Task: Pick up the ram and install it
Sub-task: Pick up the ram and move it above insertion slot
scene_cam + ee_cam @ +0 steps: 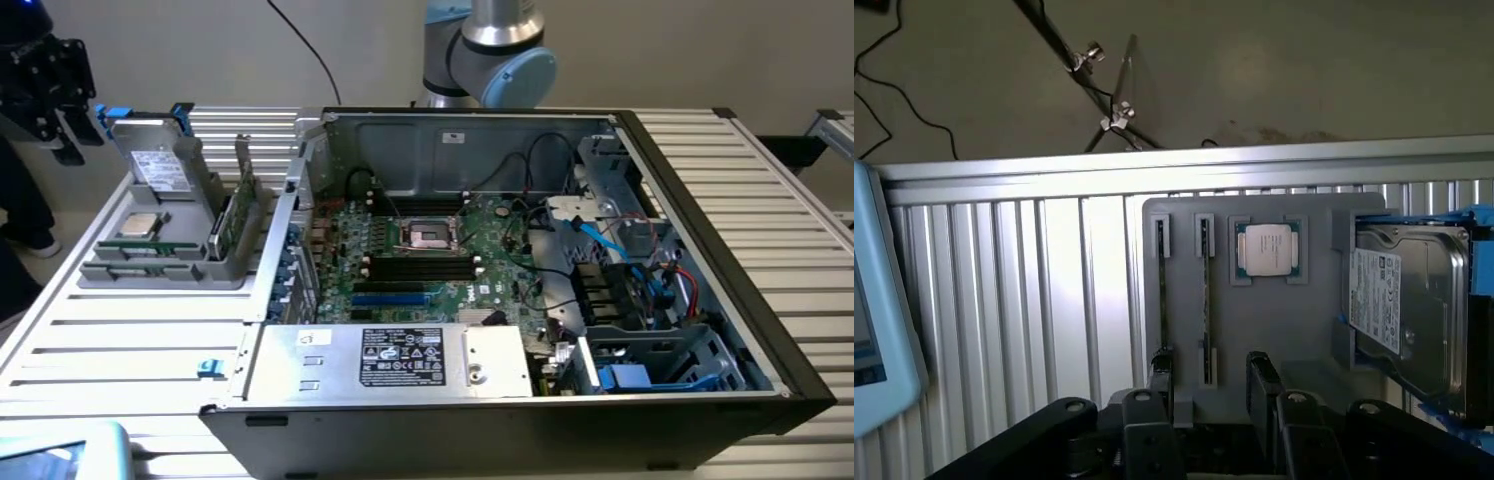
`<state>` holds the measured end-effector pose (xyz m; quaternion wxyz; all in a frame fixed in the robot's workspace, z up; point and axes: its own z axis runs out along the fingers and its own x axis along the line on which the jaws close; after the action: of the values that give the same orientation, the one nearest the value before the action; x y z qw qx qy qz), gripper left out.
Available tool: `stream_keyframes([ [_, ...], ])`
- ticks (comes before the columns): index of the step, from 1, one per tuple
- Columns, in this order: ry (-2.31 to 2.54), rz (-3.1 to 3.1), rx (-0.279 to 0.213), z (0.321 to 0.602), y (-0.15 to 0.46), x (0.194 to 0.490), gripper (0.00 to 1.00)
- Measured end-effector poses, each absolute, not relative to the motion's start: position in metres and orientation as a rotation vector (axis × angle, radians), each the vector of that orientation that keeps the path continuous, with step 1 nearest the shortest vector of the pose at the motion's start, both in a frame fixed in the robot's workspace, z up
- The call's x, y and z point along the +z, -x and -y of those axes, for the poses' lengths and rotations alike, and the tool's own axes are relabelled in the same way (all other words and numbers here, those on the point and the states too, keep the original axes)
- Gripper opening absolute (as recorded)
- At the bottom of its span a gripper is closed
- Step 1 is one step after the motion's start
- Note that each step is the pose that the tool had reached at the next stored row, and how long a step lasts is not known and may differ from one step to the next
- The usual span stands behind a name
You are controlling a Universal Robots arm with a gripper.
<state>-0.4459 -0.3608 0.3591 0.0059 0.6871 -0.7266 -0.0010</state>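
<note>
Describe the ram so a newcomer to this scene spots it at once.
On the slatted table, at the exterior view's left of the open computer case, sits a grey holder. The ram stands on edge along its side nearest the exterior camera: a thin green board, unlike the square silver processor chip and boxy hard drive beside it.

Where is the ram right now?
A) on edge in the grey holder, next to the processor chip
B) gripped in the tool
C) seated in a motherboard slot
A: the ram stands on edge in the grey holder beside the processor chip, and the tool is open, holding nothing.
</note>
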Motion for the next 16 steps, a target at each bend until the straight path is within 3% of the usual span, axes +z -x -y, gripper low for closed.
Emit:
stream_keyframes([
  [16, -2.150, 2.274, -0.002, 0.370, 0.435, 0.331, 0.43],
])
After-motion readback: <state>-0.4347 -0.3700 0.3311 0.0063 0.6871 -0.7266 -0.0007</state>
